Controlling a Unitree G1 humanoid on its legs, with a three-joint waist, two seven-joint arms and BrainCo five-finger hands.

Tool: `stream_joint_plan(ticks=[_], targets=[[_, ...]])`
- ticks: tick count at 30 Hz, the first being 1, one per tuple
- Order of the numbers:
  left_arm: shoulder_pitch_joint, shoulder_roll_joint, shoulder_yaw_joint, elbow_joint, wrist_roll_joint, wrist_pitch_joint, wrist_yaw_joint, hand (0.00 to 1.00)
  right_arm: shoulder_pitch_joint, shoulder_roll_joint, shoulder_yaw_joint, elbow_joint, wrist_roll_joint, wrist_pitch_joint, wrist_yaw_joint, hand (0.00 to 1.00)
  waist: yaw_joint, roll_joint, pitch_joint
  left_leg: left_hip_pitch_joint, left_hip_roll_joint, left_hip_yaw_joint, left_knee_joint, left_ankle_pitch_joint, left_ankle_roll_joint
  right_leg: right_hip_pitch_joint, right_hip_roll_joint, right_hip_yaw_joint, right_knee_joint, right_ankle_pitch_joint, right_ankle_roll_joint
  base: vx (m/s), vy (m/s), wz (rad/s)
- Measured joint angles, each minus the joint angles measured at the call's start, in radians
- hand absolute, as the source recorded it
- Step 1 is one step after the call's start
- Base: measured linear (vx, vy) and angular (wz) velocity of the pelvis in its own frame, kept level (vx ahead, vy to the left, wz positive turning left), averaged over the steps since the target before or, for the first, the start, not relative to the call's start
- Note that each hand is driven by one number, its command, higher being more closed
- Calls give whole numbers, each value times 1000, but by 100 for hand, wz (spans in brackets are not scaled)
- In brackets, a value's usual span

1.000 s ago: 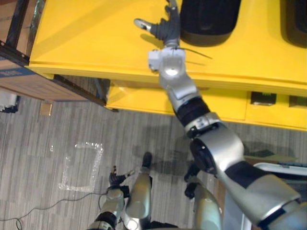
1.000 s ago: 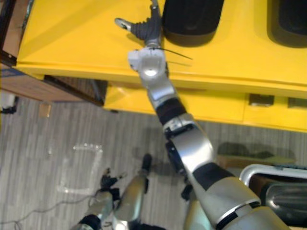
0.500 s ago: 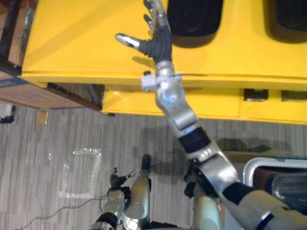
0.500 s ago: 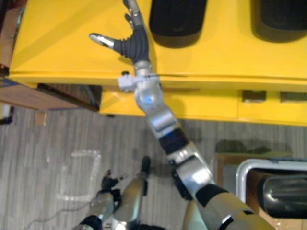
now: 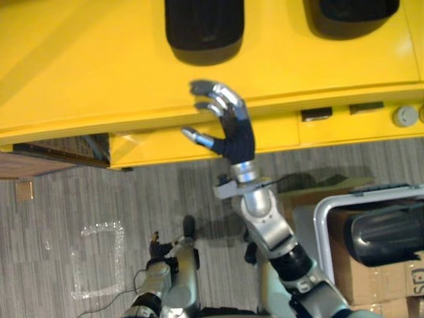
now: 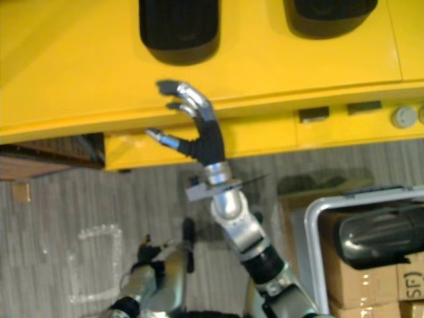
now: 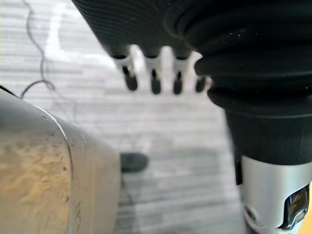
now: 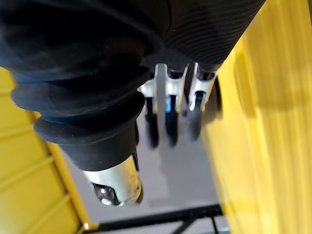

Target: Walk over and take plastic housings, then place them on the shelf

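A yellow counter [image 5: 79, 59] spans the top. Its front face carries two dark slots [image 5: 316, 114] and two round grey knobs [image 5: 405, 116]. Below the counter, the grey plank floor [image 5: 66, 205] bears a taped square outline [image 5: 99, 262]. Cardboard boxes [image 5: 371, 278] stand below the counter's right end.

Workshop or warehouse space, yellow workbench [image 5: 99, 59], black plastic housings [image 5: 203, 26] on it, cardboard boxes [image 5: 371, 281], grey plank floor [image 5: 66, 199]

The right arm [image 5: 266, 224] slanted up from the lower right of the frame to its centre. The right hand [image 5: 228, 126] was raised there, fingers [image 5: 222, 98] loosely bent, thumb [image 5: 197, 136] splayed toward the left, holding nothing. The left hand [image 5: 158, 247] hung low, left of bottom centre, fingers relaxed and empty.
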Motion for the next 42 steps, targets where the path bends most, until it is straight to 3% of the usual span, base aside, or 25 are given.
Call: stream_joint_plan(ticks=[10,20,29,42], targets=[[2,14,1,4,-3,-3,26,0,-48,57,2,147,-60,12,-44,100,14,-36,-14,-1,-4,-22,3,-3,3,24,-2,-21,-19,4,7,-8,10,6],[2,9,8,2,-11,-3,38,0,-224,97,-131,231,-122,36,-136,100,28,-37,-14,-3,-7,-25,4,-2,3,25,-5,-25,-19,5,7,3,3,0],[2,4,8,-13,-12,-3,39,0,-338,106,-296,353,-163,100,-211,100,51,-37,-14,-4,-7,-30,6,-2,3,27,-4,-27,-18,5,7,0,0,0],[2,3,8,-18,-30,-4,39,0,-444,112,-377,478,-183,141,-246,100,58,-37,-14,-18,-7,-47,18,-2,2,28,-6,-41,-15,5,7,1,8,3]])
